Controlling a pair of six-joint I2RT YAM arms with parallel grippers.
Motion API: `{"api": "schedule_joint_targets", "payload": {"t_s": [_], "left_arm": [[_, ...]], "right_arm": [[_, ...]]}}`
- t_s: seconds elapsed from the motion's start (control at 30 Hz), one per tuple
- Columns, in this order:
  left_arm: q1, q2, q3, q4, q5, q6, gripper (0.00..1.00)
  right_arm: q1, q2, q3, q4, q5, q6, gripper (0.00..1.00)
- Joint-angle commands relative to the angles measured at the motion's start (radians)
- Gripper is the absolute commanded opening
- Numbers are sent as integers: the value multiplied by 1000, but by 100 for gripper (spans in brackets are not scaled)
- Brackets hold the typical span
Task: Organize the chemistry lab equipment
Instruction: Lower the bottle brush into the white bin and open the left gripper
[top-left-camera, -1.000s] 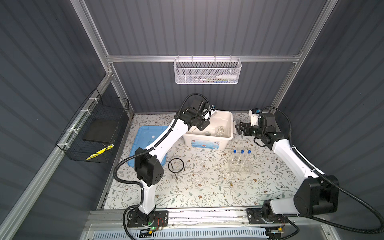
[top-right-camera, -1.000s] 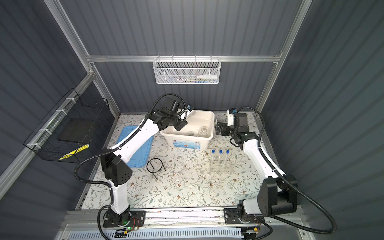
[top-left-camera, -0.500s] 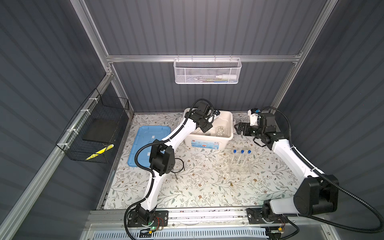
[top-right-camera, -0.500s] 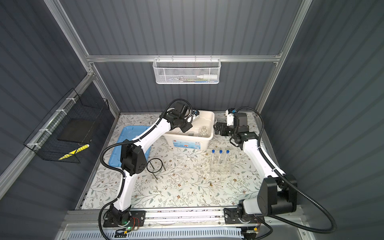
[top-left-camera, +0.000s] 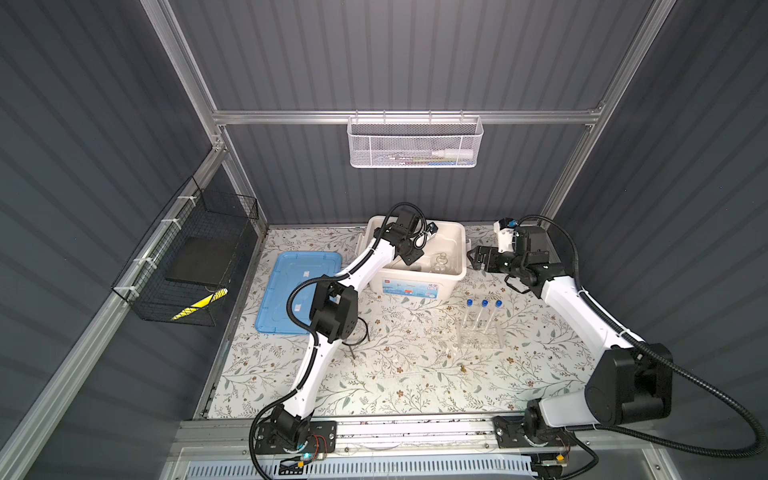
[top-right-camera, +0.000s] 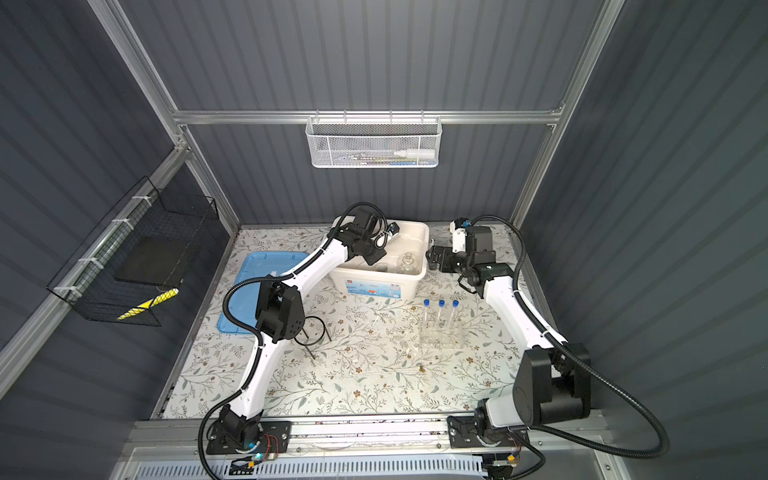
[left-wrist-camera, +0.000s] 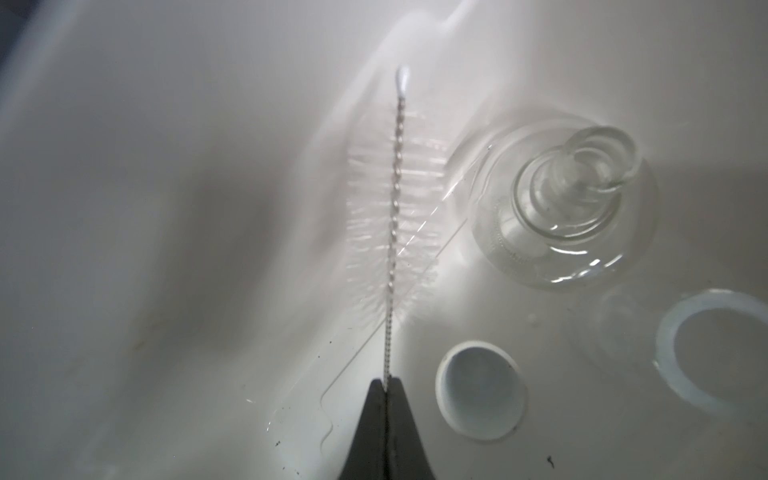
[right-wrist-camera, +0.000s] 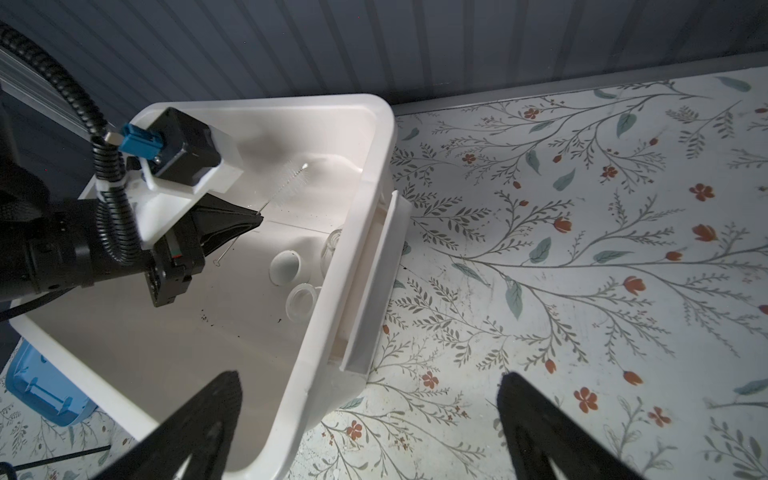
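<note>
In both top views the left end effector (top-left-camera: 411, 257) reaches into the white bin (top-left-camera: 417, 286), where a small clear flask (top-left-camera: 441, 262) stands just beside it. The right end effector (top-left-camera: 474, 258) hovers just outside the bin's side wall. Well apart from both, the clear plastic rack (top-left-camera: 480, 338) holds three blue-capped test tubes (top-left-camera: 484, 313) upright on the desk (top-left-camera: 415, 374). The black wire tripod (top-right-camera: 314, 332) stands by the left arm's elbow, which partly covers it. In the left wrist view the left end effector (left-wrist-camera: 386, 384) is pinched together on the twisted wire stem of a thin brush (left-wrist-camera: 395, 199). The brush runs straight out ahead of the tips above the bin floor, its bristles blurred. To one side of the brush sit the flask (left-wrist-camera: 561, 208), a tiny white dish (left-wrist-camera: 480, 390) nearest the tips, and a beaker (left-wrist-camera: 715, 357), cut by the frame edge and faint but for its rim. In the right wrist view the right end effector (right-wrist-camera: 370, 376) gapes wide on nothing, the bin's wall running between its fingers (right-wrist-camera: 208, 415). Ahead of it the left end effector (right-wrist-camera: 257, 219) clamps the brush (right-wrist-camera: 291, 178), whose looped wire tail pokes out behind the jaws. The dish (right-wrist-camera: 284, 266) and beaker (right-wrist-camera: 303, 297) lie between the two end effectors, and the flask is mostly hidden behind the bin's rim.
</note>
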Motion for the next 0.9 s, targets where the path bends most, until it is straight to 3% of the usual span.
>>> {"api": "schedule_joint_targets", "payload": {"t_s": [0.0,0.57,0.87], "left_arm": [[1,27,44,8,17,39,6],[1,50,42,1,67,24,18],[1,-75,-60,100,96,-61,58]], "right_arm": [[-1,14,16,6,-12,5,98],[0,8,7,2,-9,6,98],[-1,-2,4,3,-2,6,98]]}}
